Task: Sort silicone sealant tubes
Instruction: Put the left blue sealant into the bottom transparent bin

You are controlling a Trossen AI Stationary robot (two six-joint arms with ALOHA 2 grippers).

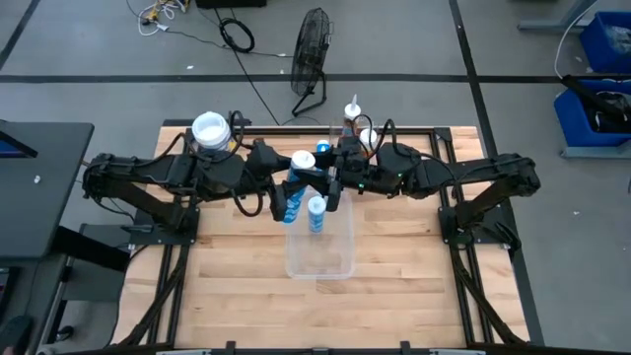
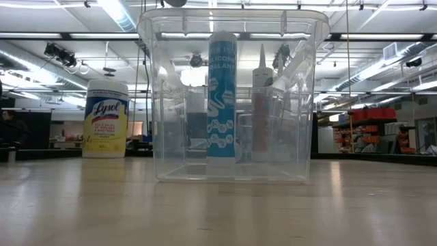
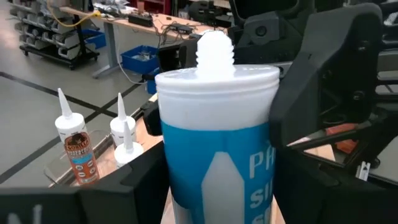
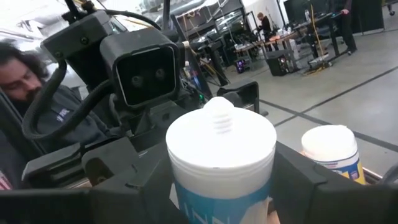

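A blue sealant tube with a white top (image 1: 303, 160) is held upright between my two grippers, above the far end of a clear plastic bin (image 1: 320, 266). My left gripper (image 1: 291, 177) reaches it from the left and my right gripper (image 1: 330, 177) from the right. The right is shut on it and the left is opening. It fills the left wrist view (image 3: 214, 155) and the right wrist view (image 4: 221, 162). A second blue tube (image 1: 315, 212) stands upright on its base inside the bin (image 2: 222, 96). Orange tubes with white nozzles (image 1: 353, 116) stand behind the bin (image 3: 78, 152). My left gripper has the tube's upper body, just under the white top (image 3: 180, 162), between its two fingers (image 3: 134, 180). The fingers come level from the table's left and lie across the upright tube. The tube's lower end shows below the grippers. My right gripper has the same tube's upper body, under the white top (image 4: 193, 208), between its two fingers (image 4: 301, 180). The fingers come level from the table's right, opposite my left gripper. The tube stands upright in the hold.
A yellow Lysol canister with a white lid (image 1: 211, 129) stands at the table's far left (image 2: 106, 117). A floor fan (image 1: 311, 49) and cables lie beyond the far edge. A person (image 4: 25, 68) sits behind the left arm.
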